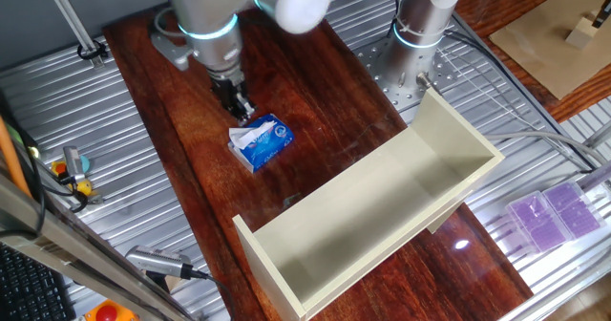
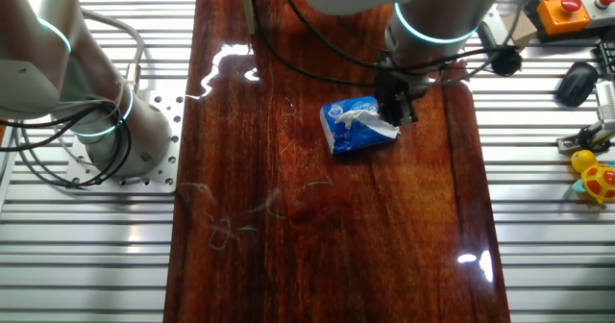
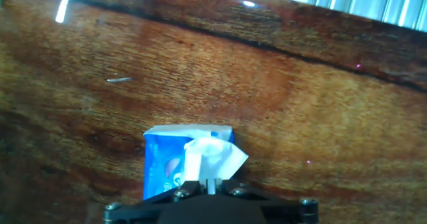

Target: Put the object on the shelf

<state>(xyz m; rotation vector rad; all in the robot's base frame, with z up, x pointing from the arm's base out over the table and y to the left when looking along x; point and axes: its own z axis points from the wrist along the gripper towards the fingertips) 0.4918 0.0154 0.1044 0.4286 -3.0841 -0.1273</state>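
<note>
The blue-and-white tissue pack (image 1: 264,141) is on the dark wooden table, left of the shelf's far end. It also shows in the other fixed view (image 2: 354,128) and in the hand view (image 3: 167,163). White tissue (image 3: 208,156) sticks out of its top and lies flopped over the pack, below my fingers. My gripper (image 1: 242,114) stands over the pack's tissue end, its jaws closed to a thin gap above the tissue. The pack rests on the table. The long cream shelf (image 1: 382,206) lies open-side up, diagonally at the right.
A second arm's base (image 1: 423,27) stands behind the shelf on the metal plate (image 2: 96,121). Purple boxes (image 1: 554,216) lie at the far right. A red button (image 2: 562,11), a mouse (image 2: 577,81) and a yellow toy (image 2: 596,177) sit beside the table.
</note>
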